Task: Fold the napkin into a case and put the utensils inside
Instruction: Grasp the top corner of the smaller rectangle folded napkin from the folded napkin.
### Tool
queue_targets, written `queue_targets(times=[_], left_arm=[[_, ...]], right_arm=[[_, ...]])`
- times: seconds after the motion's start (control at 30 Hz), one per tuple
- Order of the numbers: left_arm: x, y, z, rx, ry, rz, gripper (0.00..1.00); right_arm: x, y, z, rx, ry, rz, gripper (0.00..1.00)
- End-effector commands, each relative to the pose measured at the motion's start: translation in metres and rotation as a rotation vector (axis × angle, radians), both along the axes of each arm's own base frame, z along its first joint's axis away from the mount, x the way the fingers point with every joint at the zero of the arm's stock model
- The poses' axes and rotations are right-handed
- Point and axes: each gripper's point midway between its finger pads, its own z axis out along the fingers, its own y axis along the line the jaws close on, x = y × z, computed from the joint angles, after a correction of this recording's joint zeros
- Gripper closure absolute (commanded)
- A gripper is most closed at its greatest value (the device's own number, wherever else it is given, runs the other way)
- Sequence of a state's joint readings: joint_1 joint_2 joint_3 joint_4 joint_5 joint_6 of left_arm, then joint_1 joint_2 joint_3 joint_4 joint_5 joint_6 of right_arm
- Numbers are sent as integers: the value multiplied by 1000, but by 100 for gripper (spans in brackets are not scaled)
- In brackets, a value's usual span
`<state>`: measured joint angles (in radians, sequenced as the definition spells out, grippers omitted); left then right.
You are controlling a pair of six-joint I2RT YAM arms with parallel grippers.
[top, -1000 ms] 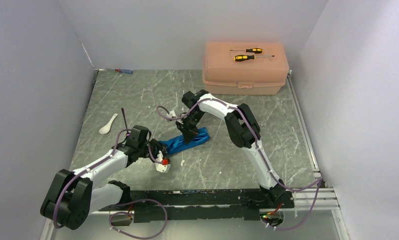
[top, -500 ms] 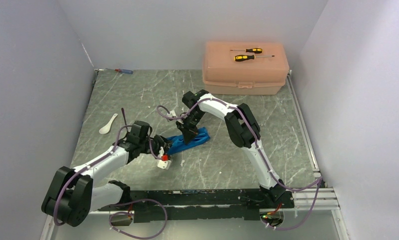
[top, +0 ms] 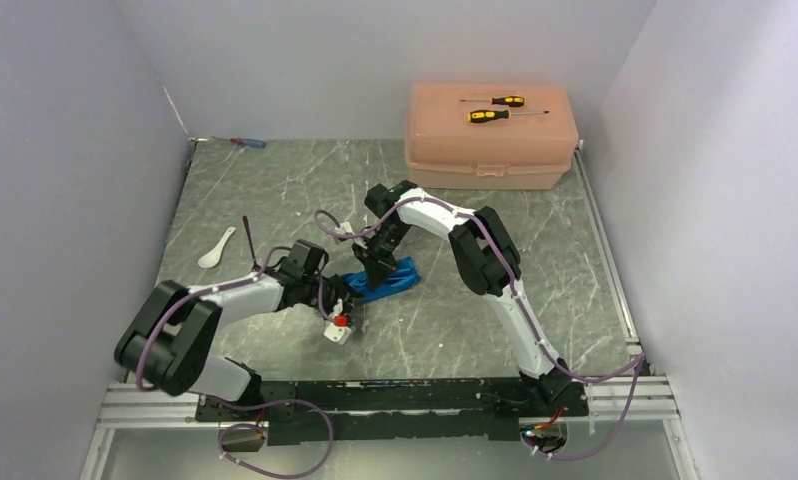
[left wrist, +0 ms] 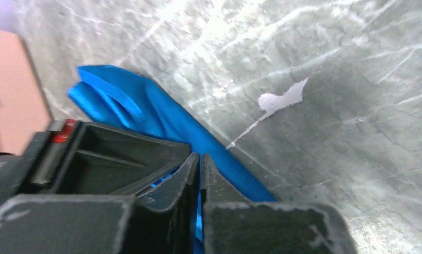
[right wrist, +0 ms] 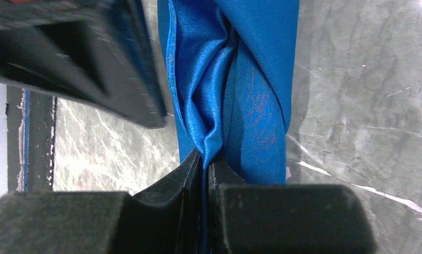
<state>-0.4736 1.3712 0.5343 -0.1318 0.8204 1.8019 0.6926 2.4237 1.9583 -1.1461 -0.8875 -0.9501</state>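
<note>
The blue napkin lies near the middle of the grey marbled worktop, bunched into a narrow, rumpled strip that runs from about 8 o'clock to 2 o'clock in the overhead view. The left arm reaches in from 8 o'clock, and its wrist view shows the left fingers pressed nearly together with a sliver of blue cloth caught between them, so they are gripping the napkin at that end. The right arm bends back from 2 o'clock and comes down on the middle of the strip. There the right fingers are closed on a glossy raised fold, pinching it where the cloth creases together. In that same view the dark body of the left arm's end sits just beside the napkin at 10 o'clock. The white spoon and the dark purple fork lie close together on the worktop, well apart from the napkin at 9 o'clock. A peach plastic box stands at 1 o'clock against the back wall, with two yellow-and-black screwdrivers on its lid. A small blue-and-red screwdriver lies in the far corner at 11 o'clock.
</note>
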Motion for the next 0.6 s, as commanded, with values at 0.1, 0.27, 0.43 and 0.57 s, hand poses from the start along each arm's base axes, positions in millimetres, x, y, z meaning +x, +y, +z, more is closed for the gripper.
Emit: queue_targets(times=[0.1,0.27,0.43,0.57], left_arm=[[38,0,-16,105,-45,70,97],[42,1,-13,92,-32,118,97],[39,8,-25,129,-13,135,97],[32,12,-34,155,4,130,97]], right_arm=[[-8,-8,-24,-50,1,27,87],[-5,-5,-20,-32,-9,23,82],[-3,0,-10,5,-11,8,77],[4,6,9,80,-9,-23,71]])
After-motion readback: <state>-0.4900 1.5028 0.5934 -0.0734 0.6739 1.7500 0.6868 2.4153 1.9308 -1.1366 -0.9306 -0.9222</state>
